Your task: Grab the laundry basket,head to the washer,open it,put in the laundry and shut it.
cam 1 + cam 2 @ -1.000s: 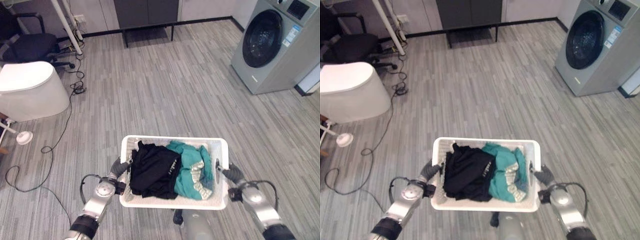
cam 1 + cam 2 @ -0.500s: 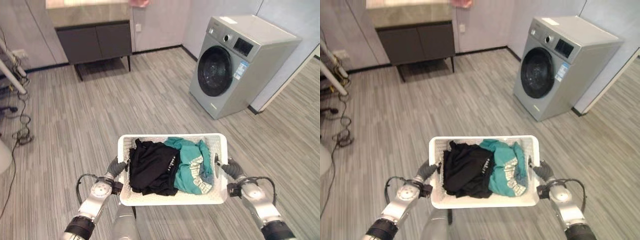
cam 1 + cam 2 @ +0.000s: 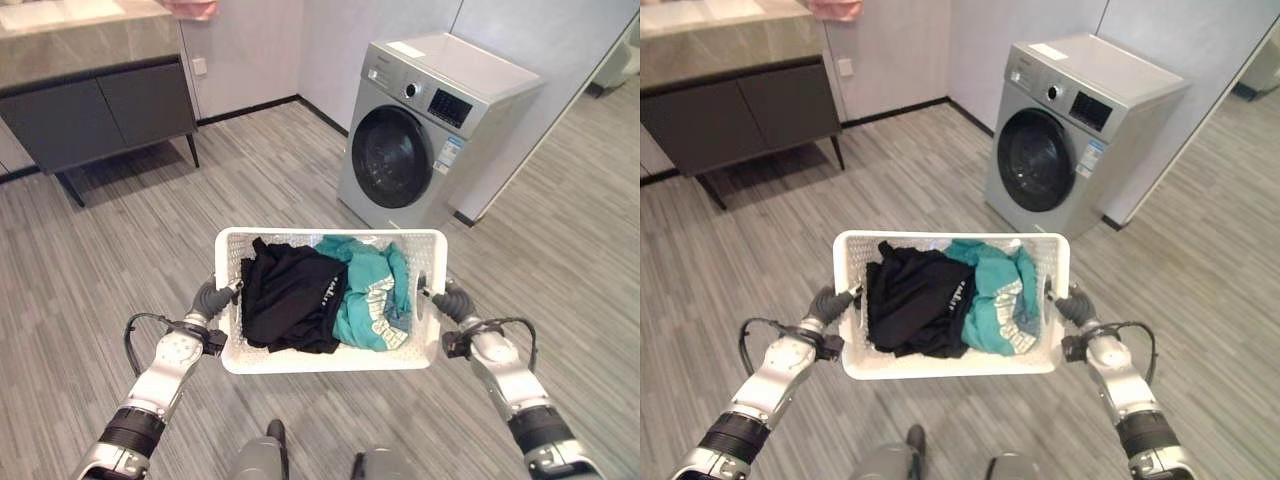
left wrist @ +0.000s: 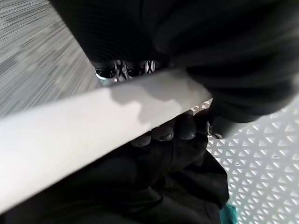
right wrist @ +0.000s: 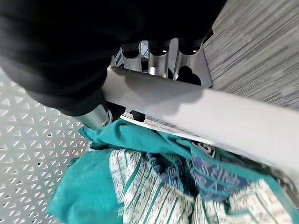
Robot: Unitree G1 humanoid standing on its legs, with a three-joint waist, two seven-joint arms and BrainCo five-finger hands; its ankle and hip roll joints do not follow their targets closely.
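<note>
L hand (image 3: pixel 211 299) & R hand (image 3: pixel 449 300) curled on basket (image 3: pixel 330 360) rim; washer (image 3: pixel 430 130) seen from head cams

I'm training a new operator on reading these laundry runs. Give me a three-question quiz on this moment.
1. True or false: the washer door is shut.
2. Which garment lies nearer the left robot hand in the laundry basket: A) black garment, B) teal garment?
3. What is the right robot hand curled round?

Key
1. True.
2. A.
3. The basket's rim, seen in its wrist view.
</note>
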